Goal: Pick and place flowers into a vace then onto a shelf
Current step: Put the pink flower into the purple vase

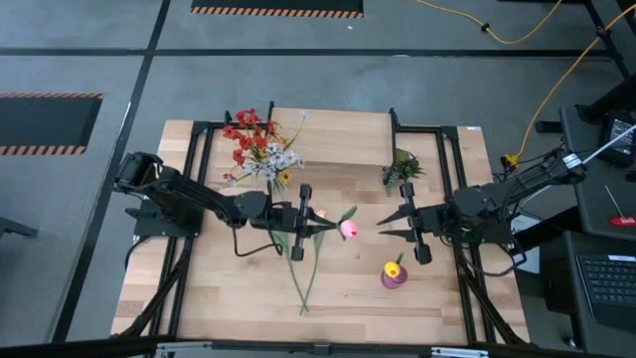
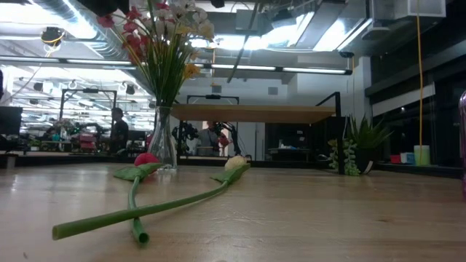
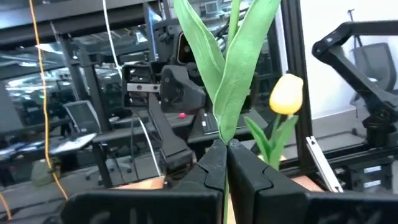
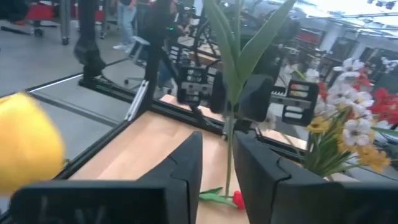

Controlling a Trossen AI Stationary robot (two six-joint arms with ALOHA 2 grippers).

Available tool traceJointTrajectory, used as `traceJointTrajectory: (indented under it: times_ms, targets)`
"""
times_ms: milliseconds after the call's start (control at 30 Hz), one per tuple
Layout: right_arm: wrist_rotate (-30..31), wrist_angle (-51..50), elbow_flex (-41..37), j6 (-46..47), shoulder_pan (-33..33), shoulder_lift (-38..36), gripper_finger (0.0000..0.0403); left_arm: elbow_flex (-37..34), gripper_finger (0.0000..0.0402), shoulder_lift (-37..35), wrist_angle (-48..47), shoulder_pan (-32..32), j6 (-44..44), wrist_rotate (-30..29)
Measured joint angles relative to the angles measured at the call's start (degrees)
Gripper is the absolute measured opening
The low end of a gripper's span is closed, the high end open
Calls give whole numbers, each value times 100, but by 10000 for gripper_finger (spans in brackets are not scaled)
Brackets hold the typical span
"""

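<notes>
Bench: light wooden plank bench (image 1: 199, 288) inside a black metal frame, both dark arms reaching in over it.
Left gripper: left gripper (image 1: 310, 215) over the middle of the bench; its fingers (image 3: 208, 168) are pressed together on a green leafy flower stem (image 3: 227, 81). The bloom of that stem is a pink tulip.
Right gripper: right gripper (image 1: 390, 221) faces it from the other side, near but apart; its fingers (image 4: 183, 162) stand spread with a clear gap and hold nothing.
Flowers in vase: clear glass vase (image 2: 162, 145) at the back left of the bench, holding red, white and yellow sprays (image 1: 258, 144).
Flowers on bench: a red tulip (image 2: 145, 159) and a pale cream tulip (image 2: 234, 163) lie flat with their long green stems crossing. From above, the held pink tulip (image 1: 349, 229) shows between the two grippers.
Yellow tulip: yellow tulip in a small purple holder (image 1: 394, 270), just beside the right gripper, toward the front.
Shelf: low light-wood shelf on thin black legs (image 1: 333, 137) at the back centre, just beside the vase; no flowers on it.
Sprig: small green leafy sprig (image 1: 400, 167) by the shelf's right end.
Room: grey floor with black-and-yellow striped mats (image 1: 50, 121), a yellow cable (image 1: 517, 35), and a laptop keyboard (image 1: 606, 278) to the right. Beyond the bench, a workshop under bright ceiling lights, with a person (image 2: 116, 127) far off.
</notes>
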Motion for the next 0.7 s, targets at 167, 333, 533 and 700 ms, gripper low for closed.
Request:
traceJointTrajectory:
  times_ms: [167,333,533,700]
  targets:
    - [1,63,236,-22,-192,432,102,0,2,0,28,131,-1,-1]
    - [-3,516,331,-158,-429,898,103,29,2,4,356,299,-1,281]
    - [-481,1229,331,-65,-770,1293,103,264,2,93,356,417,1,445]
    - [-598,1377,331,-14,-1014,1417,103,460,2,349,350,454,42,445]
